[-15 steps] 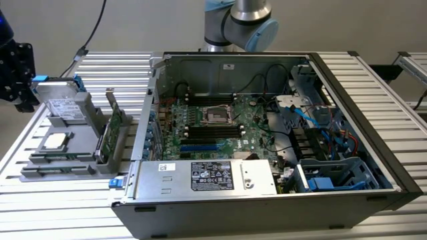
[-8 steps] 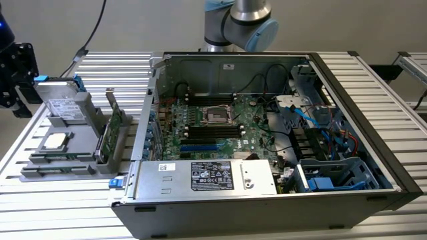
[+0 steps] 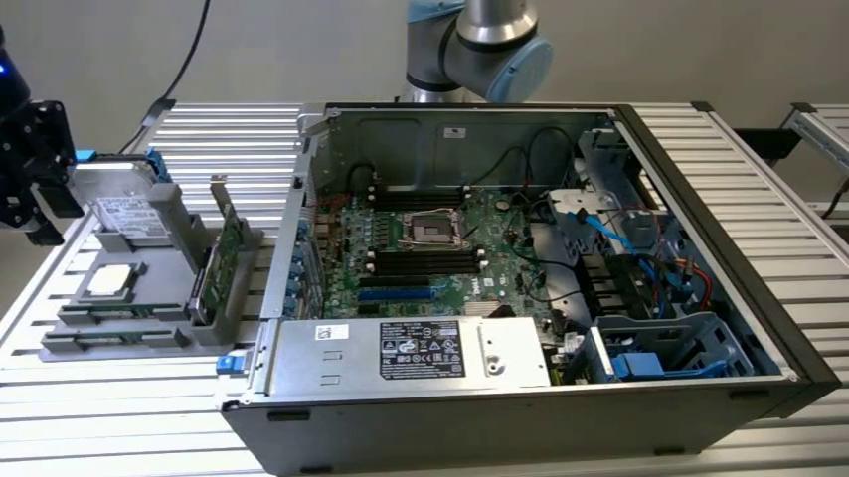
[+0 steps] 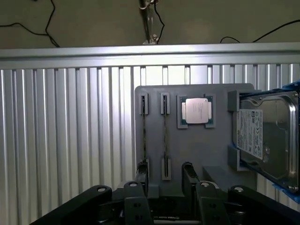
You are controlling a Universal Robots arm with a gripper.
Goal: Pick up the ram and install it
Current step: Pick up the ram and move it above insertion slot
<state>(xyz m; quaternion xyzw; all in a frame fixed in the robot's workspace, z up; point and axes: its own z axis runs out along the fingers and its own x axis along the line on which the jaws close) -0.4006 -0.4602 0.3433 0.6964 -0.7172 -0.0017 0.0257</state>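
Ribbed aluminium table [image 4: 70, 131] carries everything. On it the ram [image 4: 165, 136] stands on edge in a grey holder [image 4: 215, 98], with a second stick [image 4: 143, 136] just beside it. In the wrist view the gripper [image 4: 165, 174] hangs over one end of the ram, its fingers [image 4: 187, 171] apart and the stick lined up in the gap between them; nothing is held. A processor [image 4: 196, 111] and a drive [image 4: 267, 136] sit further along the holder. Pickup is the step in hand, I judge; the motherboard [image 3: 438, 248] lies well apart in the open case [image 3: 743, 248]. Closing on so thin an edge calls for a square, centred descent clear of the neighbouring stick.
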